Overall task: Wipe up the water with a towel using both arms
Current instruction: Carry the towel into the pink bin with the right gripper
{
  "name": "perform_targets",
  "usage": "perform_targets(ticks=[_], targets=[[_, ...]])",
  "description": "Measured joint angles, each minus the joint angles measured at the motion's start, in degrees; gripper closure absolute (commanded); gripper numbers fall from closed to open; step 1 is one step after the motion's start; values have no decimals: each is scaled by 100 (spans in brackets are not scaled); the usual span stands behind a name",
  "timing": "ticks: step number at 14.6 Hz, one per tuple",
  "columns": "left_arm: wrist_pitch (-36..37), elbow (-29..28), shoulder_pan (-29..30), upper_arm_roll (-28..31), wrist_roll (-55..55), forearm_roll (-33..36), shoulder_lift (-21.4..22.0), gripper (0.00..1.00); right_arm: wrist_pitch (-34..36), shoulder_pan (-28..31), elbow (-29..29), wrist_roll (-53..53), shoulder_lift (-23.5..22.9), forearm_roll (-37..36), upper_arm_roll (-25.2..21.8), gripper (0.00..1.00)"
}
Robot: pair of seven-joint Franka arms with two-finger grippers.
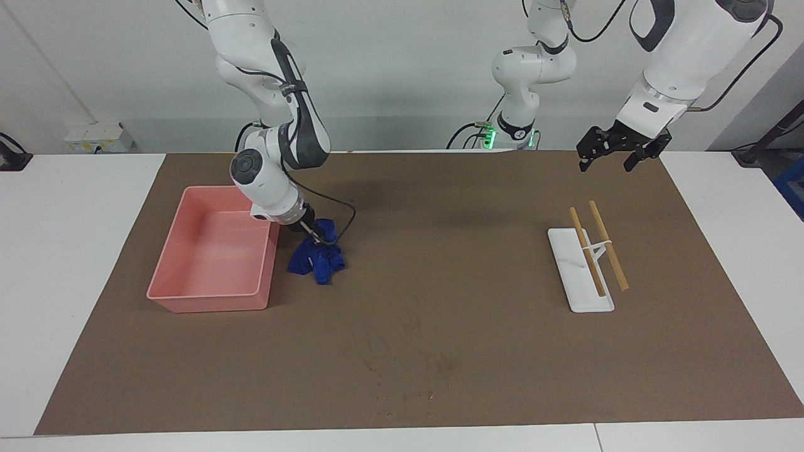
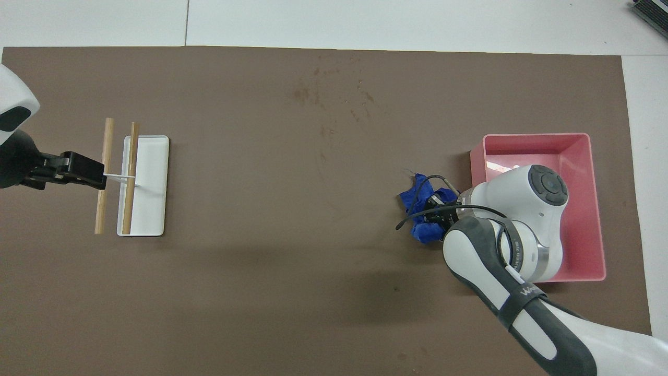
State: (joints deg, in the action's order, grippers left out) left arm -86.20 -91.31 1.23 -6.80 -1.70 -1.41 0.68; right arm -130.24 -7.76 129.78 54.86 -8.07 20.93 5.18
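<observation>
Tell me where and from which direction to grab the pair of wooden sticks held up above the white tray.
Grip the wooden sticks near their middle, where a thin white crosspiece joins them, coming straight down from above. They run parallel along the white tray, held up above it, with their ends overhanging its edges, so probably only a top approach can straddle one. The open left gripper hangs high over the mat, about in line with their middle.

From high across the surface (image 1: 440,351) we face the robots from afar. From above their end we look steeply down and forward. Both views share the brown mat (image 2: 261,292), turned half around.
</observation>
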Motion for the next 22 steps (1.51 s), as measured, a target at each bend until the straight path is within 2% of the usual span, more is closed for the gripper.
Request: perform_targets(ticks=[3,9,11,14,17,19,22], targets=[[2,0,0,0,0,0,0,0,425,95,97,-13,124,-27,-41,100],[5,0,0,0,0,0,0,0,1730,112,233,421,544,-46,-37,100],[6,0,0,0,0,0,0,0,2277,108,1,639,754,-46,-27,100],[7,0,0,0,0,0,0,0,3124,129,-671,956,1001,-45,-48,100],[8,0,0,0,0,0,0,0,3333,140,-1079,1050,1309,-166,-103,100],[8,0,0,0,0,0,0,0,3336,213,-1139,991,1582,-635,-154,100],[9,0,0,0,0,0,0,0,3225,804,-1128,66,1731,-921,-184,100]])
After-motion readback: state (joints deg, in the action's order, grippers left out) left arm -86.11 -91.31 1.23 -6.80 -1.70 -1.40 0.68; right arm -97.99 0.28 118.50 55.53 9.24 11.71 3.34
